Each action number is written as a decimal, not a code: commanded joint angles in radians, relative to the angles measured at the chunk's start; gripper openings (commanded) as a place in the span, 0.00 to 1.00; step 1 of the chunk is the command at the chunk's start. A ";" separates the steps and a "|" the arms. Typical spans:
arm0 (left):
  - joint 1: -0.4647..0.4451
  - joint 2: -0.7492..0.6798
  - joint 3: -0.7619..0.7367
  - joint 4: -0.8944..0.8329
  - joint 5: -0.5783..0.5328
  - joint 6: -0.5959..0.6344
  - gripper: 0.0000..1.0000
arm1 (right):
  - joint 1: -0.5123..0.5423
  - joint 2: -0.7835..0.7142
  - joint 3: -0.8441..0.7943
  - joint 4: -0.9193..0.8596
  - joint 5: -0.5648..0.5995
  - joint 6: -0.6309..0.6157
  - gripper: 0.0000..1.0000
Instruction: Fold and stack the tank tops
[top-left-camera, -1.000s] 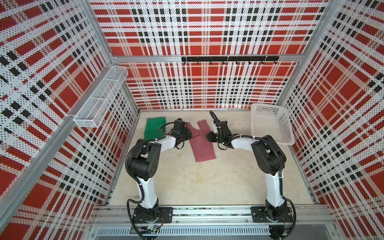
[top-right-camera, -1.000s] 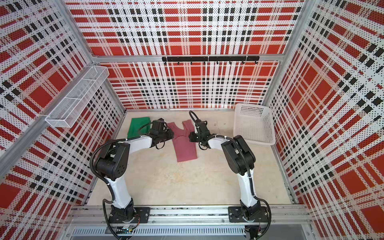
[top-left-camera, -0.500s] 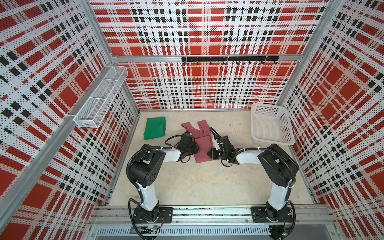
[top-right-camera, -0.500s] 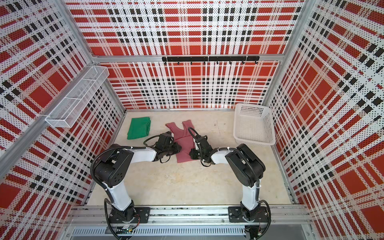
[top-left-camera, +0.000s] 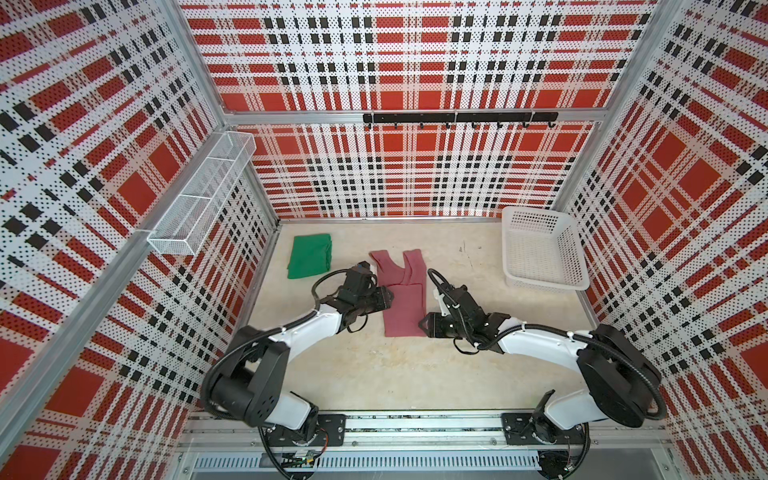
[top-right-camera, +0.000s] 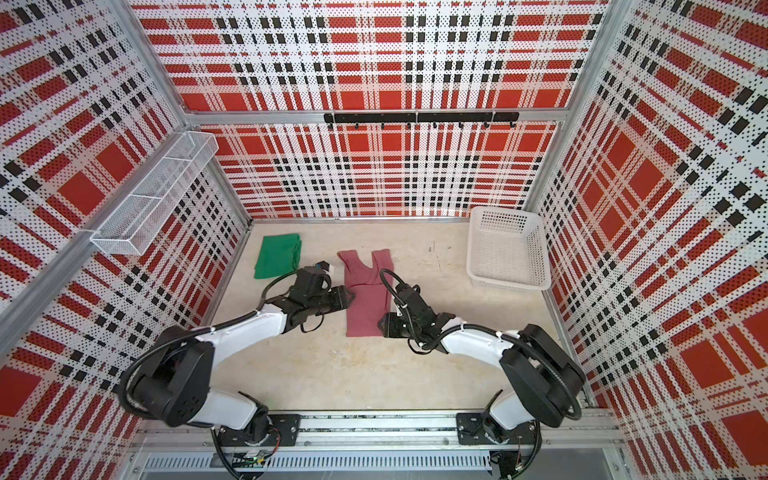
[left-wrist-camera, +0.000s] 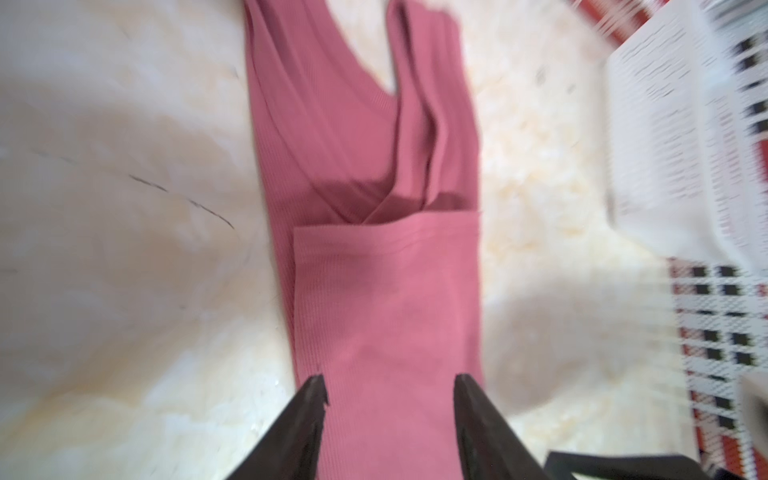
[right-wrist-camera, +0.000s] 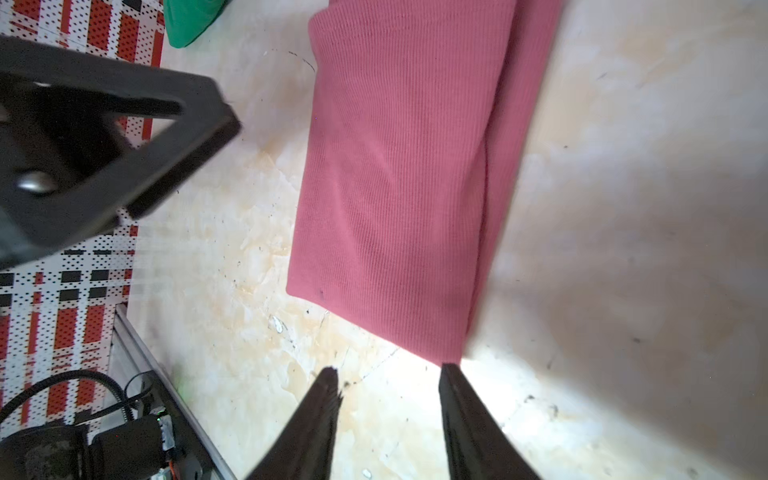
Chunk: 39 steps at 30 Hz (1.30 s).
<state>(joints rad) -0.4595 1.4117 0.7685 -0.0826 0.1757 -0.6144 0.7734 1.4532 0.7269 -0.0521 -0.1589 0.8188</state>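
Observation:
The dusty pink tank top lies flat mid-table as a narrow strip, straps toward the back wall. A folded layer covers its lower half. My left gripper hovers at its left edge, open, with the cloth lying flat below the tips. My right gripper is open at the front right corner of the pink tank top, holding nothing. The green tank top rests folded at the back left.
A white perforated basket stands at the back right. A wire shelf juts from the left wall and a black hook rail runs along the back wall. Bare tabletop stretches in front of the pink top.
Both grippers came from the strap end toward the front along the pink tank top's sides. Their jaws have opened. The green tank top has not moved.

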 joint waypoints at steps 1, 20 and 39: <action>-0.015 -0.114 -0.097 -0.090 0.043 -0.058 0.54 | -0.005 -0.032 -0.014 -0.101 -0.005 0.057 0.47; -0.108 -0.280 -0.612 0.493 0.095 -0.599 0.50 | -0.045 0.079 -0.158 0.224 -0.157 0.156 0.38; -0.115 0.045 -0.593 0.761 0.070 -0.626 0.41 | -0.055 0.225 -0.162 0.348 -0.153 0.204 0.36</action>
<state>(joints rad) -0.5705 1.4174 0.1734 0.6605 0.2554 -1.2335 0.7235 1.6352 0.5732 0.2989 -0.3214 1.0019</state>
